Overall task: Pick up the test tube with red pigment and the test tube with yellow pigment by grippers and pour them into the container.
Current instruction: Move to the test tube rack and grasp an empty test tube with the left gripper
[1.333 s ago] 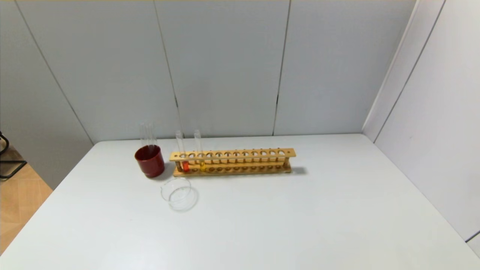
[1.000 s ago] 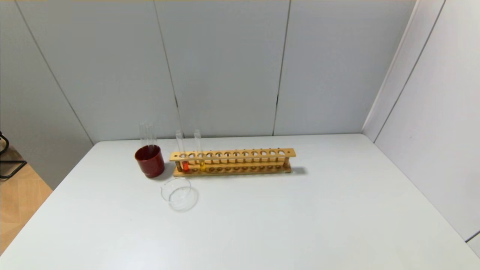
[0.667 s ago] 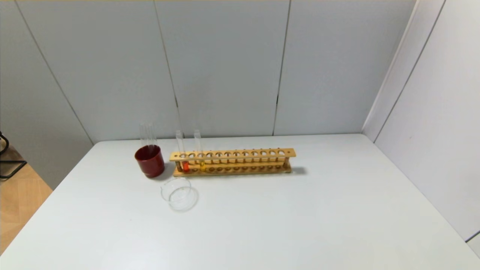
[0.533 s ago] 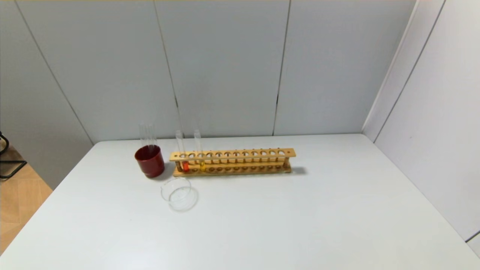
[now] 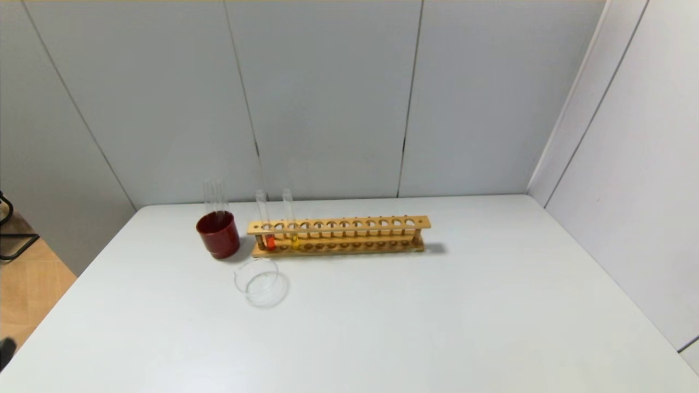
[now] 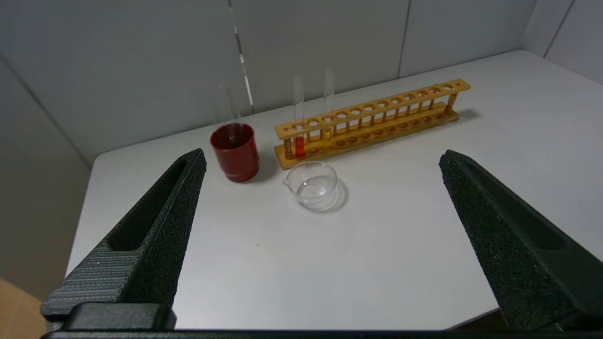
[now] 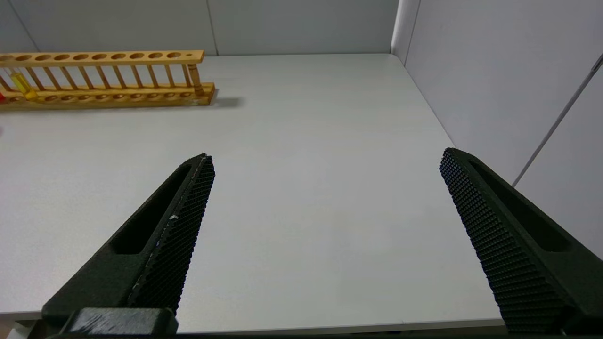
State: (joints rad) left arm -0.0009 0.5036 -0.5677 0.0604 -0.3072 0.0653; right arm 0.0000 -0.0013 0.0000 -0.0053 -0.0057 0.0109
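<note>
Both grippers, left (image 6: 320,160) and right (image 7: 325,160), gape wide, holding nothing. Go for the red tube (image 5: 266,221) high, above the rack (image 5: 338,236) near the worktop's (image 5: 382,322) far edge.

We see a white surface (image 5: 382,322) running back to grey wall panels. Three things rest directly on it, all toward its far part. A wooden rack (image 5: 338,236) lies lengthwise, parallel to the far edge. A dark red cup (image 5: 218,234) stands just beside the rack's left end. The container (image 5: 261,281), a low clear glass dish, sits in front of that same end, close to both the cup and the rack but touching neither.
</note>
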